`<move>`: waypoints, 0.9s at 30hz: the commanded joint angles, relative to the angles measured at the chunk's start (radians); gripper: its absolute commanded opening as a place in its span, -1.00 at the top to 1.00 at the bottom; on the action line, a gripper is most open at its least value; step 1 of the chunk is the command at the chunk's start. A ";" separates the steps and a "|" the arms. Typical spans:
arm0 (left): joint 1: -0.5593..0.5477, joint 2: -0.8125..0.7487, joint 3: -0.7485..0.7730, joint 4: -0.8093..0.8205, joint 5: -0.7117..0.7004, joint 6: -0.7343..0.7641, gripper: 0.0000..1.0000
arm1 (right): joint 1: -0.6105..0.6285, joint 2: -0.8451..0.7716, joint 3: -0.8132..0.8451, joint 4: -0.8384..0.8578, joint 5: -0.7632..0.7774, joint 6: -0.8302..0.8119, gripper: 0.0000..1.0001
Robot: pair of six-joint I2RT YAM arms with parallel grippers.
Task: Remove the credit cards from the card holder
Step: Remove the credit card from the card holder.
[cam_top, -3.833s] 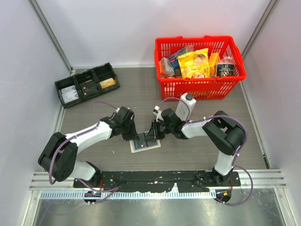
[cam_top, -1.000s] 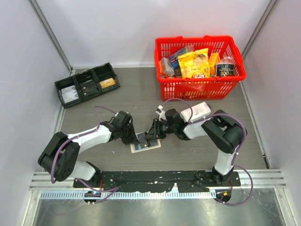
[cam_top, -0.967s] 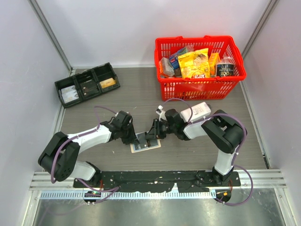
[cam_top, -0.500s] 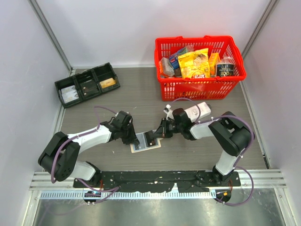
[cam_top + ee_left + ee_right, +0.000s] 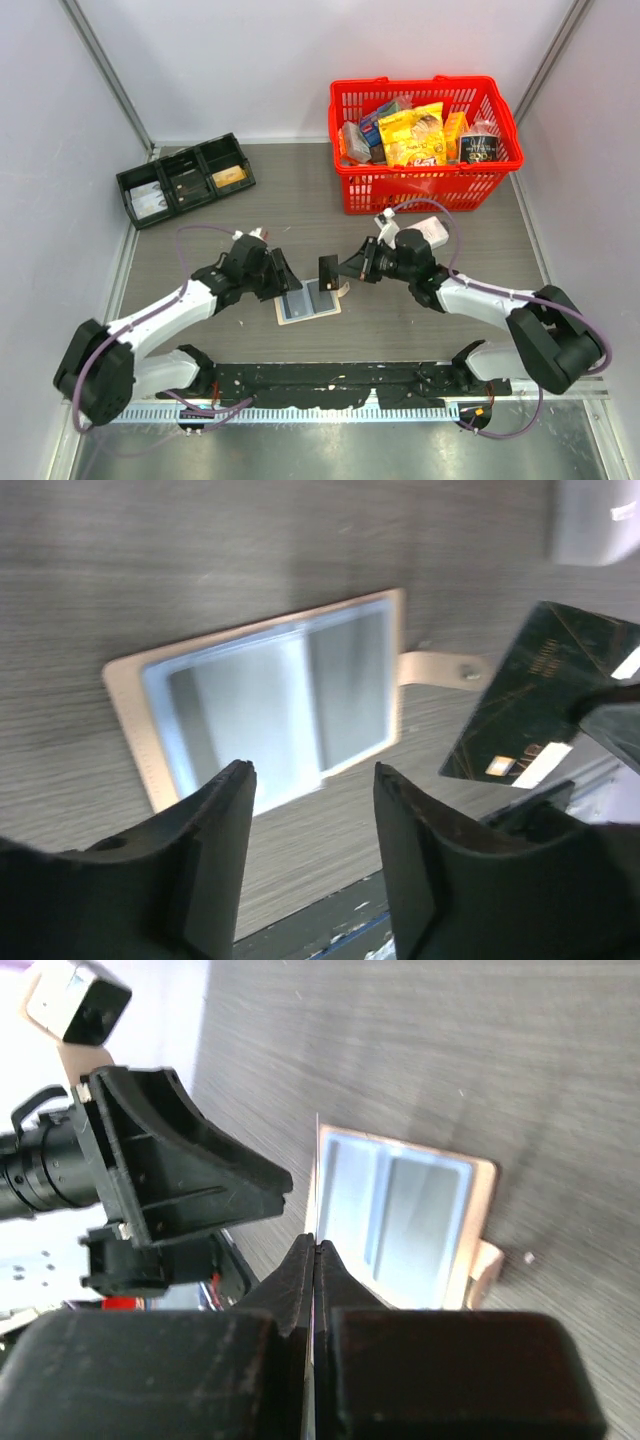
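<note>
Card holder (image 5: pixel 306 304) is lying flat on the worktop (image 5: pixel 270 205) at lower centre; right end effector (image 5: pixel 342 271) is pinching a dark credit card (image 5: pixel 328 271) just above it; left end effector (image 5: pixel 284 277) is hovering spread.

Low in the middle of the frame, the card holder (image 5: pixel 303 306) lies flat and open on the table (image 5: pixel 300 205). The right gripper (image 5: pixel 342 270) pinches a dark card (image 5: pixel 327 272) on edge over its right end. The left gripper (image 5: pixel 288 279) hangs by its upper left corner. A red basket (image 5: pixel 420 190) of packets stands upper right, and a black tray (image 5: pixel 190 203) sits upper left.
</note>
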 commanded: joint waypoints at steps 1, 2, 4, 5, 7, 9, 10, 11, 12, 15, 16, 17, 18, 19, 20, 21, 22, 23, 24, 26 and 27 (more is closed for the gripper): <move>-0.010 -0.159 -0.029 0.217 -0.037 -0.049 -0.37 | 0.006 -0.094 -0.006 0.146 0.105 0.115 0.98; -0.010 -0.202 -0.046 0.269 -0.045 -0.059 -0.50 | 0.009 -0.103 -0.006 0.158 0.133 0.128 0.98; -0.014 -0.251 -0.066 0.358 -0.050 -0.076 -0.66 | 0.016 -0.136 -0.011 0.196 0.179 0.158 0.98; -0.015 -0.269 -0.076 0.401 -0.048 -0.084 -0.71 | 0.022 -0.154 -0.016 0.228 0.193 0.178 0.98; -0.018 -0.285 -0.094 0.478 -0.038 -0.096 -0.73 | 0.028 -0.172 -0.022 0.270 0.233 0.201 0.98; -0.019 -0.285 -0.109 0.549 -0.024 -0.118 -0.73 | 0.031 -0.176 -0.025 0.308 0.251 0.223 0.98; -0.021 -0.282 -0.120 0.593 -0.016 -0.135 -0.72 | 0.032 -0.173 -0.029 0.325 0.257 0.240 0.98; -0.025 -0.277 -0.132 0.633 -0.007 -0.147 -0.72 | 0.034 -0.170 -0.032 0.354 0.263 0.249 0.98; -0.025 -0.270 -0.143 0.685 -0.004 -0.162 -0.71 | 0.039 -0.165 -0.036 0.382 0.265 0.264 0.98; -0.036 -0.239 -0.157 0.770 -0.001 -0.185 -0.63 | 0.054 -0.157 -0.042 0.422 0.274 0.287 0.98; -0.041 -0.231 -0.160 0.799 0.004 -0.188 -0.57 | 0.063 -0.154 -0.040 0.425 0.277 0.287 0.98; -0.044 -0.219 -0.162 0.829 0.007 -0.193 -0.50 | 0.065 -0.150 -0.037 0.425 0.279 0.286 0.98; -0.047 -0.207 -0.157 0.848 0.007 -0.196 -0.43 | 0.071 -0.148 -0.039 0.427 0.280 0.289 0.98; -0.053 -0.198 -0.152 0.851 0.009 -0.198 -0.35 | 0.072 -0.146 -0.043 0.430 0.286 0.295 0.98; -0.054 -0.188 -0.149 0.856 0.009 -0.198 -0.29 | 0.075 -0.143 -0.046 0.443 0.288 0.296 0.98; -0.054 -0.182 -0.154 0.872 0.007 -0.202 -0.22 | 0.077 -0.142 -0.048 0.448 0.288 0.299 0.98; -0.056 -0.176 -0.163 0.898 0.004 -0.213 -0.11 | 0.078 -0.139 -0.048 0.450 0.285 0.300 0.98; -0.056 -0.173 -0.171 0.926 0.001 -0.222 0.06 | 0.080 -0.136 -0.048 0.450 0.283 0.301 0.98; -0.056 -0.171 -0.175 0.948 0.001 -0.228 0.25 | 0.080 -0.134 -0.049 0.453 0.283 0.301 0.98; -0.056 -0.171 -0.175 0.955 0.007 -0.227 0.65 | 0.082 -0.136 -0.052 0.454 0.282 0.300 0.98; -0.057 -0.176 -0.175 0.955 0.009 -0.224 0.80 | 0.082 -0.136 -0.054 0.453 0.277 0.296 0.98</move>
